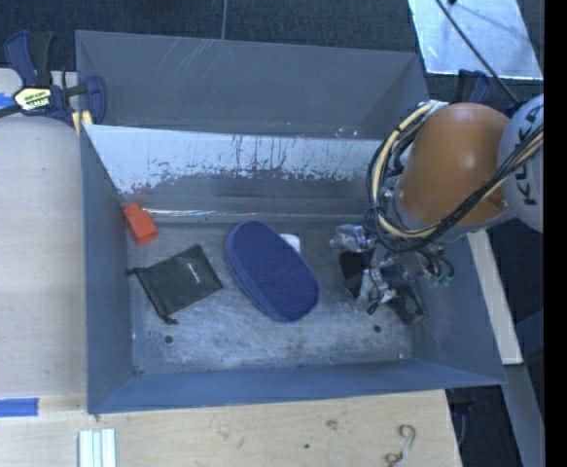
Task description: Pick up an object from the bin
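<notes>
Gripper [380, 285]: right end of bin [254, 95] floor, near blue oval case [271, 270]; grip state cannot be told. Arm [528, 188] lettered "KU".

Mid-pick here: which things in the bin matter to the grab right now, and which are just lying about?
In play: gripper, low at the right of the grey metal bin; dark blue oval fabric case, nearest to it.
Lying about: flat black pouch; small orange block; white thing behind the case.

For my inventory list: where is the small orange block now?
In the camera view, the small orange block lies at the left of the bin, by the back wall, behind the black flat pouch and far from the gripper on the right.
</notes>
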You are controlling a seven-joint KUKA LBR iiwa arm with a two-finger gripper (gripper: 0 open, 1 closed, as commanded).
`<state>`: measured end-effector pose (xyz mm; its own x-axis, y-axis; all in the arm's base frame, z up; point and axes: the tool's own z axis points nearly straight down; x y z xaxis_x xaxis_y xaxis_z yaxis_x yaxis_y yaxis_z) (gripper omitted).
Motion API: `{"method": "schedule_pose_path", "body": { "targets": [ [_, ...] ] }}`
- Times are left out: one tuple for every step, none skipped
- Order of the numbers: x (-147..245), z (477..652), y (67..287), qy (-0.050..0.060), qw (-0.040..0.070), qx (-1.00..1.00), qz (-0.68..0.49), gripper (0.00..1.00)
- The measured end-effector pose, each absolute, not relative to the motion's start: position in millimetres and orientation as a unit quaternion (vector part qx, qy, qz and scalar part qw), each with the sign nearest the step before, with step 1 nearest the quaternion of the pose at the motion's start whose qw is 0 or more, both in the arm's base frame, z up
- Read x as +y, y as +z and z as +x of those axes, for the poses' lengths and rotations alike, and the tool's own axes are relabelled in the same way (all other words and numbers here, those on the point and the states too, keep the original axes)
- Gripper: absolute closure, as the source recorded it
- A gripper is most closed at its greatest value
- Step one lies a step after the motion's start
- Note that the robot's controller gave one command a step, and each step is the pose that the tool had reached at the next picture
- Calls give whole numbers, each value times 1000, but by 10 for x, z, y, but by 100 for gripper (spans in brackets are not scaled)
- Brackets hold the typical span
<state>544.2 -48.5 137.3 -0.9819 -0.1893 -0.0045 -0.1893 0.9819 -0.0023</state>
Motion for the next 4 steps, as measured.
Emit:
{"method": "schedule_pose_path", "body": {
  "targets": [
    [-402,5334,1768,0,5,993,-122,100],
    [-291,5142,1741,0,1,998,-69,100],
    [-296,5144,1741,0,1,998,-69,0],
    [-236,5053,835,0,17,998,65,0]
  ]
}}
